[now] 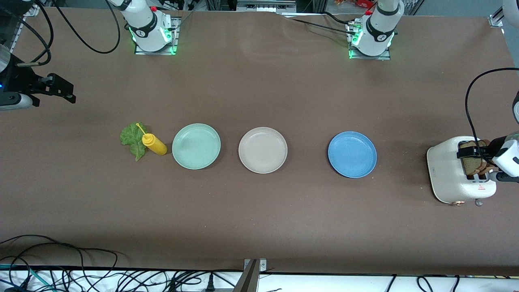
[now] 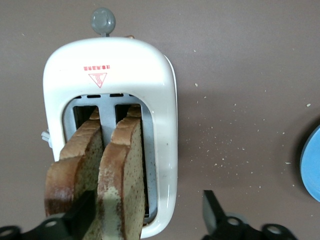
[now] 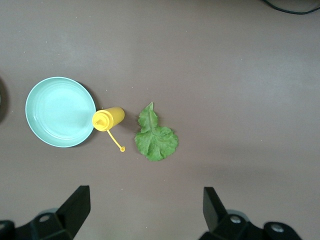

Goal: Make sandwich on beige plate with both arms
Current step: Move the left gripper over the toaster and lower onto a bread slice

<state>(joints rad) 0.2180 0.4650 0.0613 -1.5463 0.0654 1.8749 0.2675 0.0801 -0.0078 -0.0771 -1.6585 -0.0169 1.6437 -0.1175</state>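
Toaster (image 1: 450, 174) holds upright bread slices (image 2: 120, 170).

Bright, even light is shining from above, the blue plate (image 1: 352, 154) is casting a soft shadow just beside itself, and the bread (image 2: 107, 175) is looking a little blurry up close.

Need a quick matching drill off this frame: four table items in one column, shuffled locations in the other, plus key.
Items:
1. bread slices
2. lettuce leaf
3. beige plate
4. yellow squeeze bottle

Places:
A. between the mint green plate and the blue plate
B. upright in the toaster slots
C. flat on the table at the right arm's end
D. between the leaf and the mint green plate

Pairs: 1-B, 2-C, 3-A, 4-D
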